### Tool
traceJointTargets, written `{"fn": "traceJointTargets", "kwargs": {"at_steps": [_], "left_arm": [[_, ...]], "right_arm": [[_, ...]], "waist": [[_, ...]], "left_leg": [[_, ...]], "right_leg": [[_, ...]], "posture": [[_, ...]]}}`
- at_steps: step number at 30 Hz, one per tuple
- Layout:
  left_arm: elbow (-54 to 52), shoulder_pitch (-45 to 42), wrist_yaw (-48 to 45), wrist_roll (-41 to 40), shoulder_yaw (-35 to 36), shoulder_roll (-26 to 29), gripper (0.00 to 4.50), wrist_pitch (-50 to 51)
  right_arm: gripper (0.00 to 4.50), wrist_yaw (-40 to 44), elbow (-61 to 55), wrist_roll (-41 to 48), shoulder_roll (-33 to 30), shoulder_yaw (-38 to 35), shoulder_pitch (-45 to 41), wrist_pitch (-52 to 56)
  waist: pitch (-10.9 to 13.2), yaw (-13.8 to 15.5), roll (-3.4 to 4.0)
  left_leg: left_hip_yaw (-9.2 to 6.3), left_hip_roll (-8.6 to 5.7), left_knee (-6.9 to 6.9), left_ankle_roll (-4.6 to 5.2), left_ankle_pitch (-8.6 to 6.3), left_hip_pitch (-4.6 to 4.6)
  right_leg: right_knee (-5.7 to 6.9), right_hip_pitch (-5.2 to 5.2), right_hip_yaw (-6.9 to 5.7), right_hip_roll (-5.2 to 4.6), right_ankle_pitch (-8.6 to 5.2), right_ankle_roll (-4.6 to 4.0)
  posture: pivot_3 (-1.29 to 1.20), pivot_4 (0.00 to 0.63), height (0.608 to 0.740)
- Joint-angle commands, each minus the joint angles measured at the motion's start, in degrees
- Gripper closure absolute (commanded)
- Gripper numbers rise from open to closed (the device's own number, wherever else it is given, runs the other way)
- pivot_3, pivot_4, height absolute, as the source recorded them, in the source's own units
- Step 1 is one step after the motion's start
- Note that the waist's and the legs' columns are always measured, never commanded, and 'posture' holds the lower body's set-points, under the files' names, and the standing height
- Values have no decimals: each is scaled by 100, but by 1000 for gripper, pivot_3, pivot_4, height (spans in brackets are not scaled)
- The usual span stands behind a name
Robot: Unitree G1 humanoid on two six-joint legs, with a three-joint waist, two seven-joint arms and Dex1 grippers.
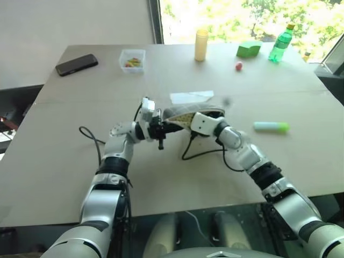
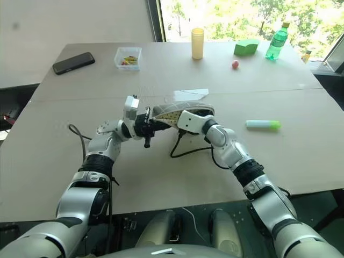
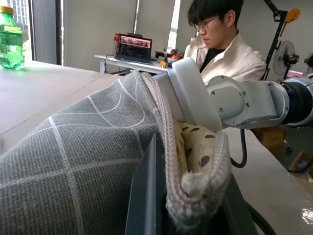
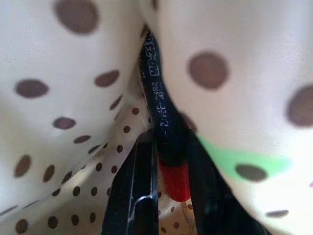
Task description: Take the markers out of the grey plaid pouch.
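The grey plaid pouch [image 1: 185, 113] is held up over the middle of the table with its mouth open, showing a dotted lining [image 4: 63, 98]. My left gripper [image 3: 188, 196] is shut on the pouch's zipper rim [image 3: 168, 147]. My right gripper [image 4: 171, 171] reaches inside the pouch. Its fingers are closed on a black marker [image 4: 157, 107] with a red end. A mint-green marker [image 1: 271, 127] with a yellow-green cap lies on the table to the right, clear of both arms.
A white paper scrap [image 1: 191, 97] lies just behind the pouch. Along the far edge stand a phone [image 1: 77, 64], a clear box [image 1: 132, 60], a yellow cup [image 1: 201, 45], a green block [image 1: 248, 49], a red ball [image 1: 238, 66] and a green bottle [image 1: 280, 44]. A person [image 3: 220, 44] sits beyond the table.
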Motion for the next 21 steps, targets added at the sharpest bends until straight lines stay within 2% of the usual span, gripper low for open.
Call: {"fn": "traceJointTargets", "kwargs": {"at_steps": [1, 5, 9, 12, 15, 21], "left_arm": [[100, -317, 211, 71, 148, 54, 4500, -499], [304, -346, 211, 335, 24, 63, 4500, -981], [544, -432, 288, 516, -51, 59, 4500, -1400], [799, -534, 424, 747, -157, 106, 4500, -1759], [921, -607, 455, 996, -309, 122, 4500, -2260], [712, -567, 52, 984, -549, -12, 4500, -2911]], "right_arm": [[4140, 669, -1036, 139, -346, -202, 358, 501], [4171, 1219, -1982, 247, -635, -330, 668, 1088], [4173, 1670, -2781, 740, -534, -637, 773, 2018], [4174, 2028, -3141, 774, -745, -585, 807, 2433], [4174, 2193, -3219, 616, -1004, -459, 782, 2601], [4188, 2126, -3046, 703, -778, -476, 449, 3228]], "waist": [[0, 0, 0], [0, -3, 0], [0, 2, -1], [0, 17, -1], [0, 37, -1], [0, 17, -1]], "left_leg": [[0, 0, 0, 1, 0, -1], [2, 1, 0, 3, -1, 0], [1, 3, 1, 3, -1, 1], [0, 3, 3, 4, -2, 1], [0, -1, 5, 9, -5, 0], [0, 2, 4, 9, -5, -1]], "right_leg": [[0, 0, 0, 0, 0, 0], [0, 0, 1, 1, 0, 0], [2, 0, 0, 1, 0, 0], [3, 1, -1, 1, 0, 0], [-1, 3, -2, -2, 0, 0], [-3, 2, -3, -1, 0, 0]], "posture": [[0, 150, 740], [0, 150, 740], [0, 150, 740], [0, 150, 740], [0, 150, 740], [0, 150, 740]]}}
